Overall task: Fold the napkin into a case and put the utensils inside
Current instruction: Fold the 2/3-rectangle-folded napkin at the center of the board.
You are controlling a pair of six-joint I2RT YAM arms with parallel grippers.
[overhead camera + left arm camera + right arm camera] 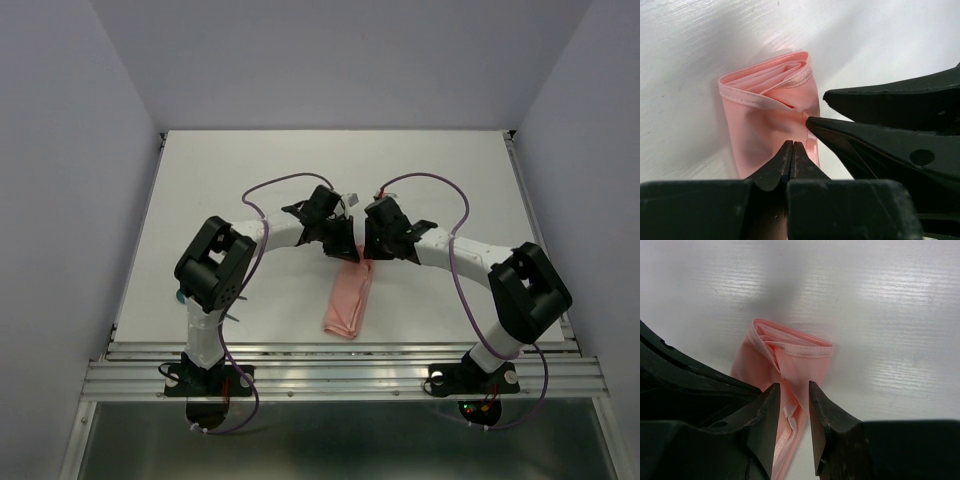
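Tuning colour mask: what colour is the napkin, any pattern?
Plain salmon pink napkin, no pattern; clearest in left wrist view.

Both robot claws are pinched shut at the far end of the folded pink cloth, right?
Not quite. Only the left gripper is shut; the right gripper has its jaws apart, with the napkin showing between them, as the right wrist view shows. Both are at the folded cloth's far end.
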